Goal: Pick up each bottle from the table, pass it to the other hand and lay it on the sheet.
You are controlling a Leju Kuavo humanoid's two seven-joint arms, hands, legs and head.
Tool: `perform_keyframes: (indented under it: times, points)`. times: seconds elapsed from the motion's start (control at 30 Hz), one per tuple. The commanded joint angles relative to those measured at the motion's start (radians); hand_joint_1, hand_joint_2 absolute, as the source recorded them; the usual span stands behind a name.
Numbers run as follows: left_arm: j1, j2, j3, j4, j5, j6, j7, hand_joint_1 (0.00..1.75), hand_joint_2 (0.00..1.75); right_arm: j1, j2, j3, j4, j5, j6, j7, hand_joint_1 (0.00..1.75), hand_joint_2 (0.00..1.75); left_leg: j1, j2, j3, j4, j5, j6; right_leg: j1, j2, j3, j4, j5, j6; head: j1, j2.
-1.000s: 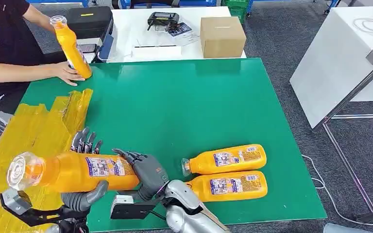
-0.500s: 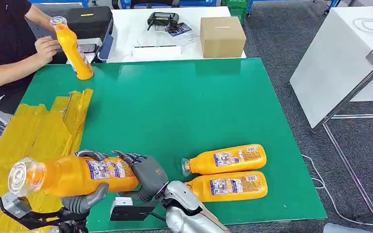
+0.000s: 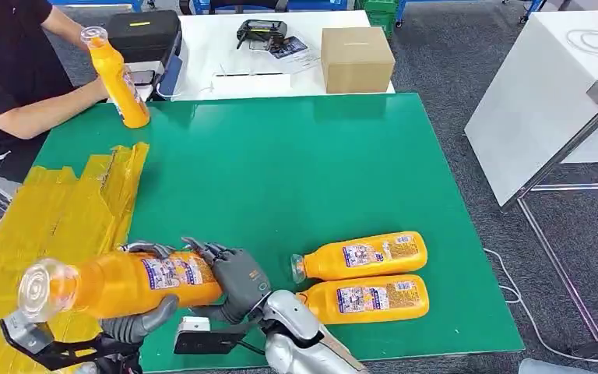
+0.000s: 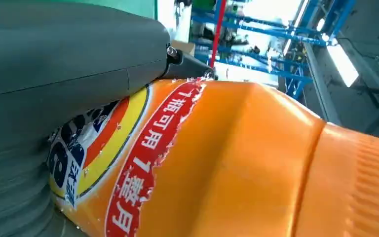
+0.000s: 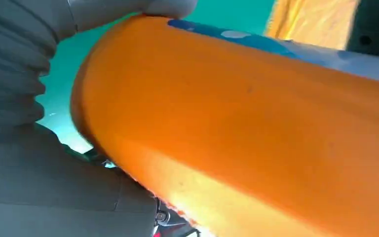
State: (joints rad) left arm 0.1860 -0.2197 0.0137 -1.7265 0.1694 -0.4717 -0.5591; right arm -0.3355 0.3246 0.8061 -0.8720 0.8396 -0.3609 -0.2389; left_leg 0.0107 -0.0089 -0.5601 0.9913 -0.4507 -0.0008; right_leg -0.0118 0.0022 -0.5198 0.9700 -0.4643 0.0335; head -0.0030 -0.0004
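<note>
From the head view, an orange bottle lies sideways above the near edge of the green surface, its clear cap over the yellow sheet. The left robot hand grasps it from beneath, thumb up the near side, fingers curled over the top; the right robot hand clasps the base end. The left wrist view brings out the torn red label strip, and the right wrist view the plain orange base. Two more bottles lie side by side nearby, and another bottle stands upright at the far corner.
</note>
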Motion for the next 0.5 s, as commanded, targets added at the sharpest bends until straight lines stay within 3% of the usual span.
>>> perform_keyframes:
  times: [0.03, 0.13, 0.23, 0.33, 0.5]
  points:
    - [-0.089, 0.097, 0.215, -0.03, -0.522, 0.388, -0.038, 1.75, 1.75, 0.035, -0.125, -0.125, -0.3, 0.01, 0.055, 0.073, 0.0, 0.0, 0.001, -0.001, 0.0, 0.0, 0.0, 0.0, 0.001, -0.002, 0.001, 0.0, 0.0, -0.001, 0.0, 0.0]
    - [-0.101, 0.142, 0.334, 0.037, -0.872, 0.615, 0.024, 1.75, 1.75, 0.097, -0.201, -0.183, -0.506, -0.014, 0.124, 0.051, 0.0, 0.0, 0.0, -0.001, 0.001, -0.001, 0.001, 0.0, 0.001, -0.002, 0.001, -0.001, 0.0, -0.001, -0.001, 0.0]
    - [-0.086, 0.205, 0.384, 0.117, -1.059, 0.694, 0.086, 1.75, 1.75, 0.128, -0.257, -0.221, -0.63, -0.06, 0.143, 0.039, 0.0, 0.0, 0.001, -0.001, 0.003, -0.002, 0.0, 0.0, 0.001, -0.002, 0.004, -0.002, 0.0, -0.001, -0.001, 0.0]
    - [-0.089, 0.242, 0.403, 0.197, -1.166, 0.729, 0.111, 1.75, 1.75, 0.128, -0.289, -0.24, -0.695, -0.097, 0.153, 0.012, 0.0, 0.0, 0.001, 0.0, 0.004, -0.002, -0.001, 0.001, 0.001, -0.002, 0.005, -0.003, -0.001, -0.001, 0.0, 0.0]
    - [-0.1, 0.241, 0.393, 0.237, -1.201, 0.738, 0.116, 1.75, 1.75, 0.12, -0.295, -0.247, -0.699, -0.115, 0.165, 0.006, 0.0, 0.0, 0.0, -0.001, 0.001, -0.001, 0.0, 0.001, 0.0, -0.002, 0.002, -0.001, 0.0, -0.001, 0.0, 0.0]
